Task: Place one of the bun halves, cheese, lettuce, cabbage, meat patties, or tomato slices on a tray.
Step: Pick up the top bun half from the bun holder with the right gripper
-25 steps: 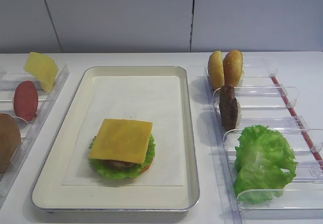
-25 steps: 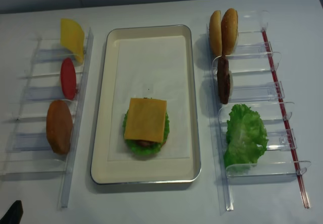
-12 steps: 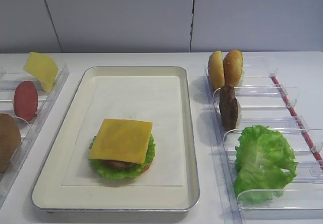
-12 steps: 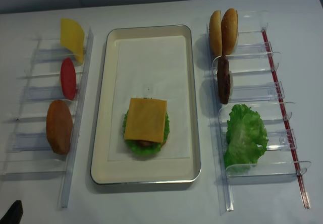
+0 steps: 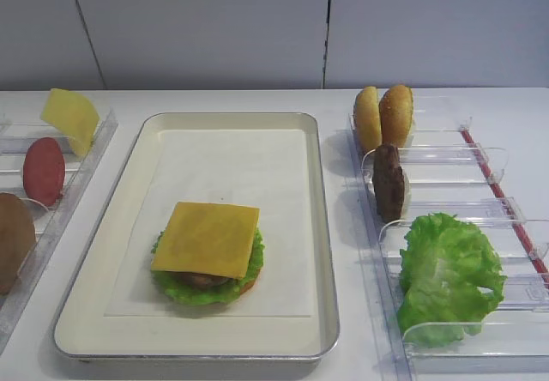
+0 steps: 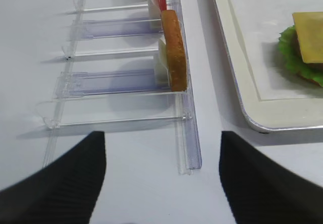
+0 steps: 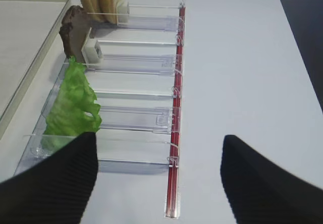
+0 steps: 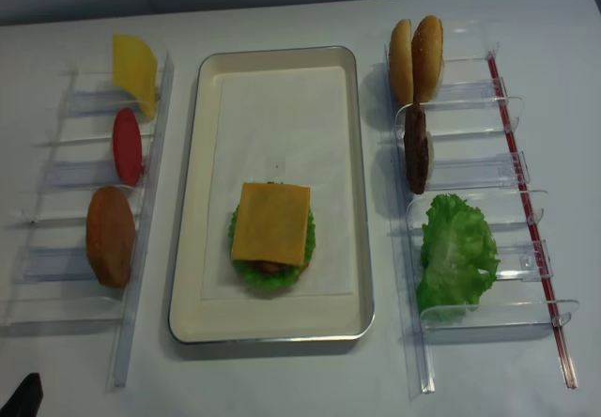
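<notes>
**Ana:** Exterior high view first: the tray (image 5: 319, 226) sits mid-desk (image 5: 257, 98) with a stack already on its paper liner, a bun base under lettuce (image 5: 202, 288), a patty edge just showing, and a cheese slice (image 5: 206, 238) on top.

**Ben:** So which step is in hand?

**Ana:** My judgement is that it sits between placements. Nothing is being carried. In the right wrist view the right tool (image 7: 156, 176) stands wide open and empty, high above the desk just short of the right rack's near end, close to the loose lettuce leaf (image 7: 70, 108). The left tool (image 6: 161, 176) is likewise open and empty, hanging over bare desk just short of the left rack (image 6: 184, 133).

**Ben:** What is left to pick from?

**Ana:** On the right rack: two bun halves (image 8: 418, 58) standing on edge at the far end, a meat patty (image 8: 415, 149) in the next slot, then the leaf. On the left rack: a spare cheese slice (image 8: 134, 69), a tomato slice (image 8: 127, 145), and a breaded patty (image 8: 110, 236) nearest.

**Ben:** And the next move?

**Ana:** Probably tomato or a bun top. Either stands upright in a slot, so the tool must come down astride the edge, close, lift clear of the rack walls, then lay it flat on the cheese.
</notes>
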Motion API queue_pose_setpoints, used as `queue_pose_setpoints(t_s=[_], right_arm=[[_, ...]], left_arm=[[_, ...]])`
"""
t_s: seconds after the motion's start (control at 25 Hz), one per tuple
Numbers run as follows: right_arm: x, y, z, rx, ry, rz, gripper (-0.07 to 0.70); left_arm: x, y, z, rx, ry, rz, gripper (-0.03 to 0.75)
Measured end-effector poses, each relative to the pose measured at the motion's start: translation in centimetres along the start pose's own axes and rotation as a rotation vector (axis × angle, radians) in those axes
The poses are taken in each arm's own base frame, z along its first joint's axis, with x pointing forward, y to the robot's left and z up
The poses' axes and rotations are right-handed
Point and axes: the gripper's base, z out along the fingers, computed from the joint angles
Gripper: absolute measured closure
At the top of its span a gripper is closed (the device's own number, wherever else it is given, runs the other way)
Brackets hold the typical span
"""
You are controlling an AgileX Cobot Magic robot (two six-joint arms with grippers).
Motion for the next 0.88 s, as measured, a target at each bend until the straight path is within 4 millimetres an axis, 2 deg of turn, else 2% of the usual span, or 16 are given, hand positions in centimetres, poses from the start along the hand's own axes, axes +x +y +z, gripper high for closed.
queue_pose_setpoints(t_s=[0.4, 0.6, 0.88], right_arm=[[-1.9, 0.5, -1.2, -0.038, -0.126, -0.035, 0.087], [-4.9, 1.0, -2.0, -0.062, -0.064, -0.103, 0.087], [-9.7, 1.9, -2.2, -0.129, -0.013, -0.088, 0.087]], left_arm=[[0.0, 0.0, 0.0, 0.0, 0.0, 0.0, 0.265], [0.0, 0.0, 0.0, 0.0, 0.0, 0.0, 0.265], [0.0, 0.0, 0.0, 0.0, 0.0, 0.0, 0.265]])
